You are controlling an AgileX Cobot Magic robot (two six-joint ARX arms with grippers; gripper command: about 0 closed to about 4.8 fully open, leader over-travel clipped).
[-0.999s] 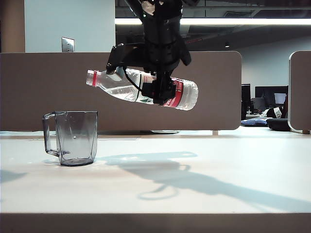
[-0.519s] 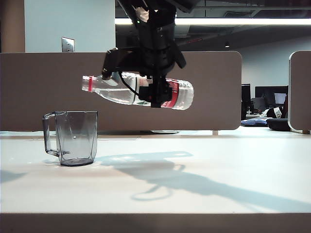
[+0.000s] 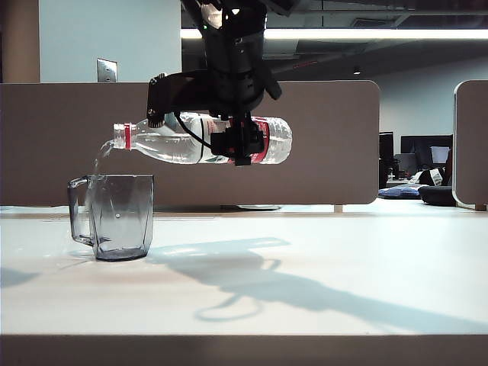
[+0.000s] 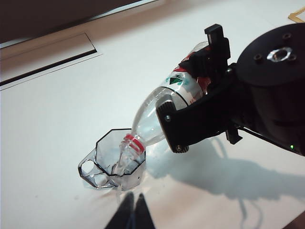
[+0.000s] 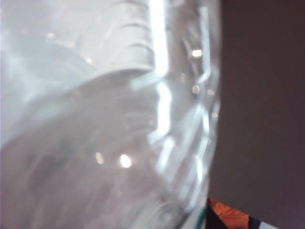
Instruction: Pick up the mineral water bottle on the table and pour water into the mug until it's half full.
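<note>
1. Right gripper (image 3: 238,141) is clamped on the bottle's (image 3: 171,141) labelled middle, up in the air. Left gripper (image 4: 132,210) hangs near the mug (image 3: 114,216), tips nearly pressed together, empty.
2. White table (image 3: 320,259), brown partition (image 3: 335,145) behind, office beyond.
3. Clear bottle, red neck ring, capless.
4. It lies near level, mouth at 9 o'clock, dipped, water trickling into the mug.
</note>
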